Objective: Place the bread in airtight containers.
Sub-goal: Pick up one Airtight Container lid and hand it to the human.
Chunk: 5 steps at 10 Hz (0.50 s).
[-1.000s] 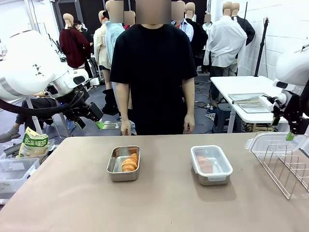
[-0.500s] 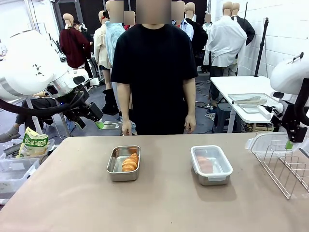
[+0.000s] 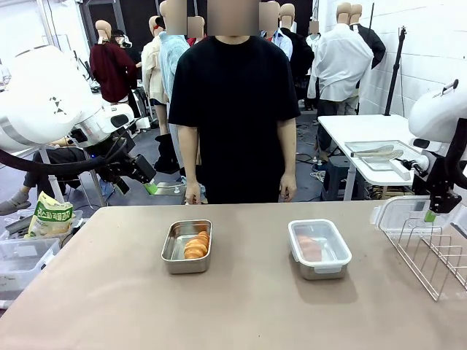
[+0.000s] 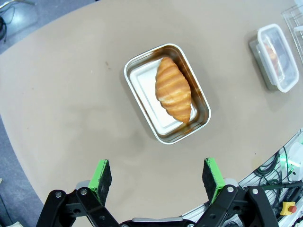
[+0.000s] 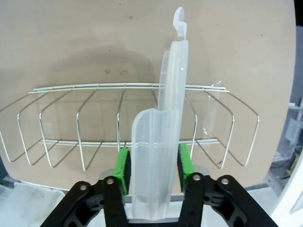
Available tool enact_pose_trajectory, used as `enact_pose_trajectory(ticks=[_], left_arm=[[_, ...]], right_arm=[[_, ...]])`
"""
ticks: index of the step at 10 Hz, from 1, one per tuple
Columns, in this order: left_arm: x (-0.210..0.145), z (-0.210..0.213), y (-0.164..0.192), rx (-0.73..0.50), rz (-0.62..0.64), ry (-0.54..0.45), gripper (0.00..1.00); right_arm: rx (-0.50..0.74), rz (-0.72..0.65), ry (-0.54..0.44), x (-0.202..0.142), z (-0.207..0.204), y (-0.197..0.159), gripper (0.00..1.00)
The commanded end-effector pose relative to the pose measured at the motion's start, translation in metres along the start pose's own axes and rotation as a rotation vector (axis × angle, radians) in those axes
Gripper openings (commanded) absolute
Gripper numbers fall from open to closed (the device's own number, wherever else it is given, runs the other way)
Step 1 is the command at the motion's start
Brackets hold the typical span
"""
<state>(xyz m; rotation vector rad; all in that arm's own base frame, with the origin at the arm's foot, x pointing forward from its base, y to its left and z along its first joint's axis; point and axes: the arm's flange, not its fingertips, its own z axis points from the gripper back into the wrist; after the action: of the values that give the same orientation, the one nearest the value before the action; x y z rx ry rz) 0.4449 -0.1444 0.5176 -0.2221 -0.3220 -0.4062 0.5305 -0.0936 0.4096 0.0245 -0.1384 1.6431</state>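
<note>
While the right gripper (image 5: 152,170) straddles the lid: its green pads sit on either side of a clear lid (image 5: 165,142) standing on edge in the wire rack (image 5: 61,123); the pads look against the plastic, yet a firm hold cannot be told
Left gripper (image 4: 158,177): jaws spread wide, nothing between them, hovering off to the side of the open pan (image 4: 166,93)
Slip risk: the lid is thin, smooth and taken near one edge; a weak pinch could let it swing or drop on lifting
Snag risk: the lid stands between the rack's wires; a tilted pull could catch a wire and drag the rack along the table (image 3: 241,306)
Bread: one croissant (image 4: 173,89) lies diagonally in the open pan, left of centre in the front view; the other croissant (image 3: 310,248) lies in the lidded pan (image 3: 319,249), right of centre
Fit risk: the croissant's tip sits near the pan's rim; a lid set down askew might not seat
Writing: a yellow-green bag (image 3: 49,216) beyond the table's left edge carries large Korean print, only partly readable; no other label can be made out
</note>
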Motion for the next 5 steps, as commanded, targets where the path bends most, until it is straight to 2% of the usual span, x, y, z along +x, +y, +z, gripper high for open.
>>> enact_pose_trajectory(ticks=[1,5], left_arm=[[0.0008,0.0011,0.0000,0.001,0.000,-0.003,1.00],[0.0008,0.0011,0.0000,0.001,0.000,-0.003,1.00]], right_arm=[[-0.016,0.012,-0.027,-0.0018,-0.0029,-0.0030,0.00],[-0.009,0.007,-0.035,-0.0004,0.0023,-0.0004,0.00]])
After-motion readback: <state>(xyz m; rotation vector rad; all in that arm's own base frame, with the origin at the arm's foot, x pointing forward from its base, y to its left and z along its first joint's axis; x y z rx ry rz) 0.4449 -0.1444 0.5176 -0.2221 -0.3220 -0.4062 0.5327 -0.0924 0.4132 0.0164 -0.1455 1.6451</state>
